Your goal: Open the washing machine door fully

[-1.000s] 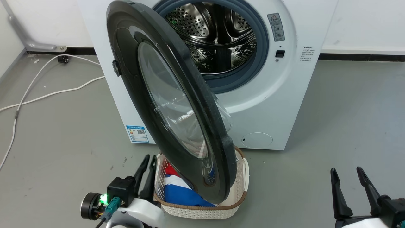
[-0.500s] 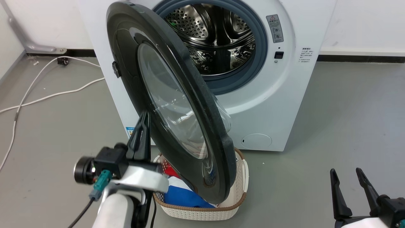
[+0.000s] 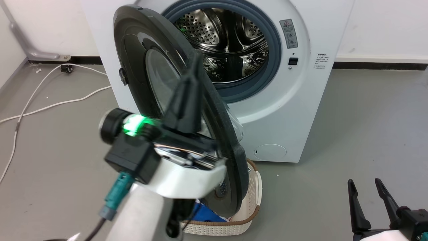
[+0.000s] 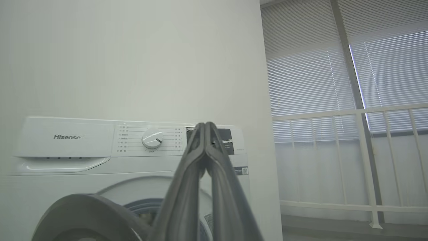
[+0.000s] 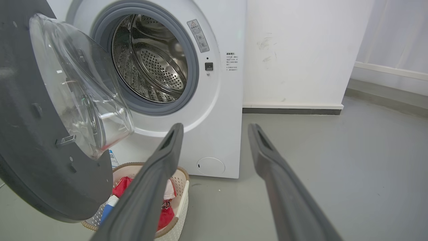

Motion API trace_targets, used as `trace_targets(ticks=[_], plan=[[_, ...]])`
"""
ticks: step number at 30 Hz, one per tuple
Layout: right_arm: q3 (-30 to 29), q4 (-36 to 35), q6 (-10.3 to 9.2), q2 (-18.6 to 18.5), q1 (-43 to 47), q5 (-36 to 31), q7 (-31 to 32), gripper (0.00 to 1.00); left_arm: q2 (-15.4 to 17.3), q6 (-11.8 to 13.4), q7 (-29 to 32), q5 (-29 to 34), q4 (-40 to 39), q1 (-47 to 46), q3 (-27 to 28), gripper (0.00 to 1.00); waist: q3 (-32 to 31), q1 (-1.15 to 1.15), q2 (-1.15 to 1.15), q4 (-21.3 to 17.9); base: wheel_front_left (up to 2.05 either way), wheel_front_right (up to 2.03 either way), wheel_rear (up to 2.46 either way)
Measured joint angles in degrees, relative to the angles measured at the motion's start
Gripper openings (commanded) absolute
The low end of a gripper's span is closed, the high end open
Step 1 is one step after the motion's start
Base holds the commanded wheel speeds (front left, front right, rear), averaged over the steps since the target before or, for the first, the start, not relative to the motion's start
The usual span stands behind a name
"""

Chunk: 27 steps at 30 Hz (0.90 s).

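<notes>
Seeing the washing machine door hanging half open, hinged left on the washing machine, free edge facing us. Left gripper is hovering by its rim, fingers pinched together, empty; right gripper is idling well apart, spread, empty.

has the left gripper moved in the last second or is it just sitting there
Yes. The left gripper has risen from well above the floor beside the basket and now stands up and to the right, in front of the washing machine door, jaws together.
</notes>
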Motion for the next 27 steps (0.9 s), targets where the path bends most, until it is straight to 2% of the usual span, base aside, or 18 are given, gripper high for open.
trace_targets(ticks=[7, 12, 15, 20, 27], plan=[[0.05, 0.26, 0.00, 0.00, -0.01, 0.01, -0.01, 1.00, -0.01, -0.07, 5.27, -5.19, -1.20, -0.73, -13.51, 0.00, 0.36, 0.00, 0.00, -0.38, 0.00, 0.00, 0.00], [0.02, 0.63, 0.00, 0.01, -0.21, 0.01, 0.00, 1.00, -0.03, -1.09, 10.03, -9.32, 2.77, 0.69, -24.05, 0.00, 0.84, 0.00, 0.00, -0.64, 0.00, 0.00, 0.00], [0.19, 0.82, 0.00, 0.02, -0.47, 0.01, 0.00, 1.00, -0.03, -1.33, 11.77, -11.37, 6.28, 2.04, -28.51, 0.00, 1.08, 0.00, 0.00, -0.83, 0.00, 0.00, 0.00], [0.59, 1.56, 0.00, 0.02, -1.08, 0.10, -0.02, 1.00, -0.03, 0.34, 12.61, -13.23, 15.01, 2.77, -31.18, 0.00, 1.47, 0.00, 0.00, -1.47, 0.00, 0.00, 0.00], [0.88, 2.86, 0.00, 0.02, -1.48, 0.43, -0.08, 1.00, -0.02, 4.57, 9.29, -15.96, 25.62, 1.26, -29.15, 0.00, 1.84, 0.00, 0.00, -2.58, 0.00, 0.00, 0.00]])
